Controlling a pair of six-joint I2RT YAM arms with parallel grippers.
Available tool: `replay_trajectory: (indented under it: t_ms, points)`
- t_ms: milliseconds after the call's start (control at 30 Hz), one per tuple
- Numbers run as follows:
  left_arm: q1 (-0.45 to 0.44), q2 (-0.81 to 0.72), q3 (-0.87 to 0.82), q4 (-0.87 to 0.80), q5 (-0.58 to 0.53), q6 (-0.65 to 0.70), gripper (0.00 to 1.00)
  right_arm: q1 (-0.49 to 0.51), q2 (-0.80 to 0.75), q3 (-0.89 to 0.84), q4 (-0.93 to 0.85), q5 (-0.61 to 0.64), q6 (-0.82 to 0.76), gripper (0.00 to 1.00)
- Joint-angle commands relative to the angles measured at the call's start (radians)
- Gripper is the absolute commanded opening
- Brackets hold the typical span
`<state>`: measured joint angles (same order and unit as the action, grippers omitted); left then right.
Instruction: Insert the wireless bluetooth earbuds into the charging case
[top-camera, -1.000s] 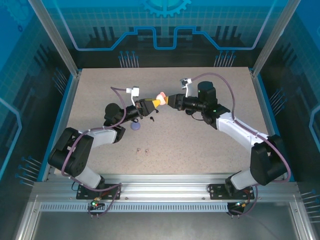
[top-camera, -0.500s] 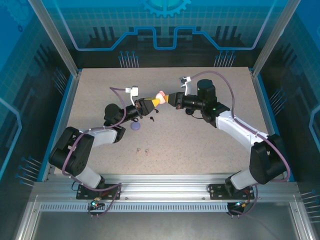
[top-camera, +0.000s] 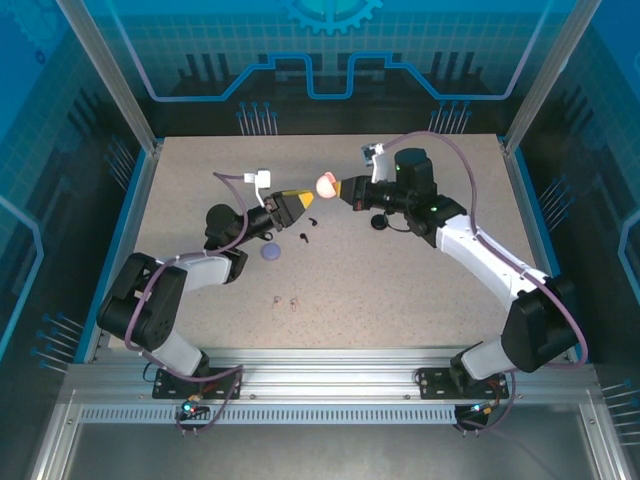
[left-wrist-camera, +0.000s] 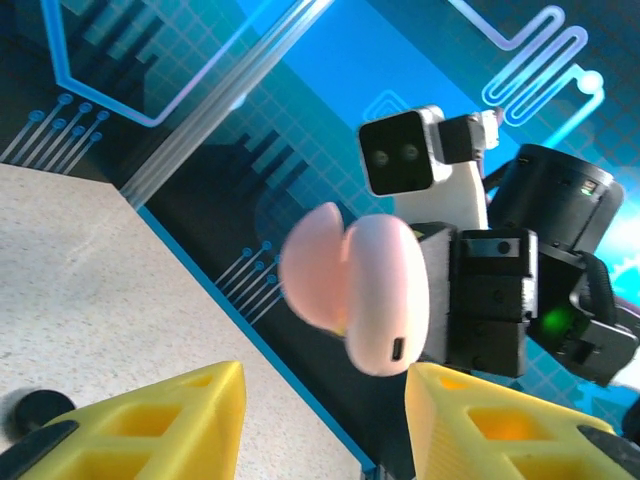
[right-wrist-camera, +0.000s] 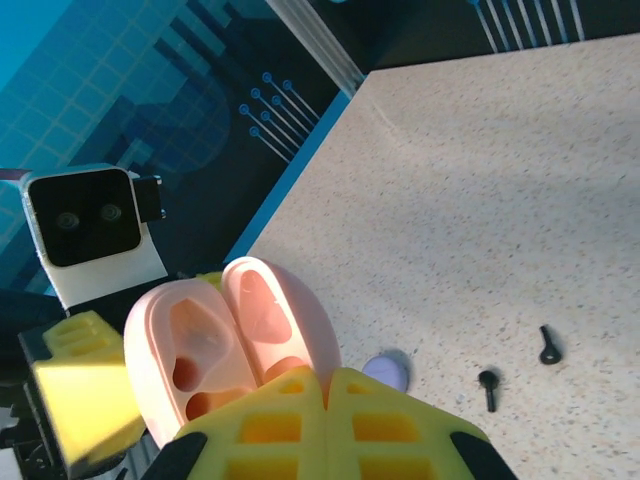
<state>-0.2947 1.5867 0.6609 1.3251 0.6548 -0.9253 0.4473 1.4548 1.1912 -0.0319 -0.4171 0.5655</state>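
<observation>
Above the table (top-camera: 430, 300), clamping open pink charging case (right-wrist-camera: 230, 340) in right gripper (right-wrist-camera: 326, 388); left gripper (top-camera: 299, 197) spread empty; black earbuds (top-camera: 287, 300) uninserted.

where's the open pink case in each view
Top external: pink case, upper centre.
Left wrist: centre of the picture.
Right wrist: lower left, open side facing the camera.
Shared landmark: the yellow left end effector, just beside the case.

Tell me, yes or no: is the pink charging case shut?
No, the pink charging case is hinged open, both inner wells showing above the right fingers.
</observation>
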Motion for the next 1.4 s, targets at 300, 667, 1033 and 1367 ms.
replay_trajectory:
  t_ms: [300,667,1033,1367]
  points:
    - [0.059,-0.075,0.268,-0.497,0.126,0.276,0.57,-0.077,0.041,0.244,-0.323,0.053,-0.222,0.00]
    - [0.067,-0.002,0.608,-1.180,0.293,0.719,0.62,-0.095,0.149,0.446,-0.545,0.071,-0.451,0.00]
    - [0.078,0.093,0.791,-1.499,0.472,0.879,0.61,-0.084,0.198,0.521,-0.612,0.026,-0.531,0.00]
    - [0.078,0.133,0.851,-1.572,0.560,0.913,0.61,-0.031,0.260,0.615,-0.677,0.032,-0.566,0.00]
